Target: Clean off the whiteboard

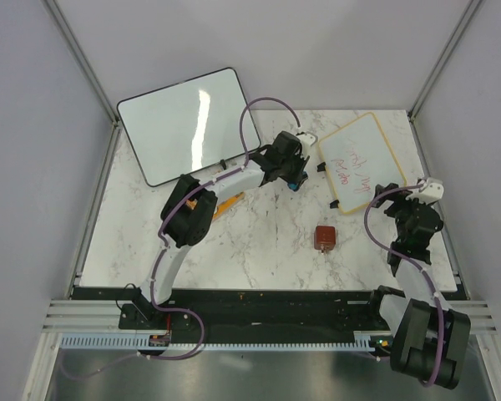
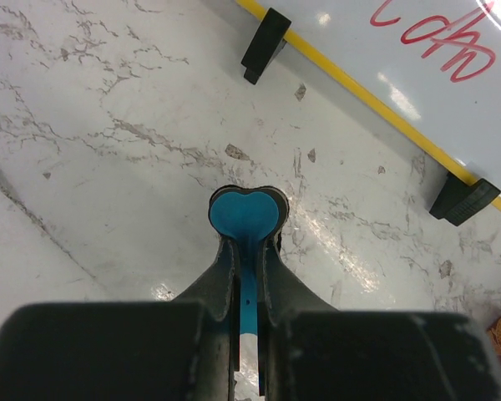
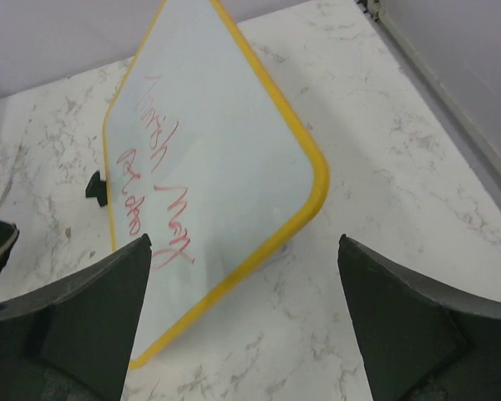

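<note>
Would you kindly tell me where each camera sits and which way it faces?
Top external: above and behind the bases, looking down on the table; left arm and right arm show.
Left wrist: on the left arm, looking along the left gripper, shut on a blue tool, toward the footed edge of the whiteboard.
Right wrist: on the right arm, facing the whiteboard's written face, framed by the open right gripper.
Shared: all three views show the whiteboard; both wrist views show its yellow frame.

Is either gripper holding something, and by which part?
The left gripper is shut on a thin blue piece, gripped at its middle; its rounded tip sticks out. The right gripper is open, empty.
</note>
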Robot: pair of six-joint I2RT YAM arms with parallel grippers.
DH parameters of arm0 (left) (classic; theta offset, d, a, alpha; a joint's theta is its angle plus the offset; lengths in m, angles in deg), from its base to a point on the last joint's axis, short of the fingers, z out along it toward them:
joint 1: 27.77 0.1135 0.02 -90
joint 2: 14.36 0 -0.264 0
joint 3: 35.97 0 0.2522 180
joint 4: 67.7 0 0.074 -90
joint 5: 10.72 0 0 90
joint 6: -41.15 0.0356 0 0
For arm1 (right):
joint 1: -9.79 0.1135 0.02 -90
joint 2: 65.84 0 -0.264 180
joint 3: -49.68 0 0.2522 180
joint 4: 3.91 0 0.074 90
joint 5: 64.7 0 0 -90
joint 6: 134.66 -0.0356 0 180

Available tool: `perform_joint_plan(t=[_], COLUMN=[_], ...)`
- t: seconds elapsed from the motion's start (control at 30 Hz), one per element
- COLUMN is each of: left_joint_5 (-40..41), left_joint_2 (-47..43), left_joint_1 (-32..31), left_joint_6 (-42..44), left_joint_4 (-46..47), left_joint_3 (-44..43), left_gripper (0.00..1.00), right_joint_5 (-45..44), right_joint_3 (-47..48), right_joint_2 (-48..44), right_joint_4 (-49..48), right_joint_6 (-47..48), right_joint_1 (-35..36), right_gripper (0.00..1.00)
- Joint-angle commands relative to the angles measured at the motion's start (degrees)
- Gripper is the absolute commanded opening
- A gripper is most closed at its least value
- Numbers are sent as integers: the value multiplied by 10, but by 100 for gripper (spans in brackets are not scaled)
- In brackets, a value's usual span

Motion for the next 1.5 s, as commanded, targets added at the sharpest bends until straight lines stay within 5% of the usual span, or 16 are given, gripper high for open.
perform_joint_plan(t=[0.0, 0.5, 0.67, 1.03, 1.13, 1.47], left_joint_5=[-9, -4, -5, -5, -8, -8], left_joint_2=[-53, -62, -62, -62, -60, -56], left_joint_1=[-2, -2, -3, -2, -2, -3], left_joint_6=[-11, 3, 3, 3, 1, 3], left_joint_4=[33, 37, 38, 40, 40, 43], left_joint_3=[11, 32, 40, 44, 43, 47], left_gripper=[2, 2, 2, 2, 2, 2], right_joint_5=[42, -24, -27, -31, -34, -37], right_joint_3=[-68, -80, -112, -24, -56, -30], right_joint_2=[2, 244, 356, 328, 329, 331], right_joint_4=[-163, -405, -567, -373, -434, -391], right_joint_6=[3, 83, 105, 126, 126, 124], right_joint_1=[21, 147, 170, 181, 182, 182], right_gripper=[98, 98, 98, 98, 98, 98])
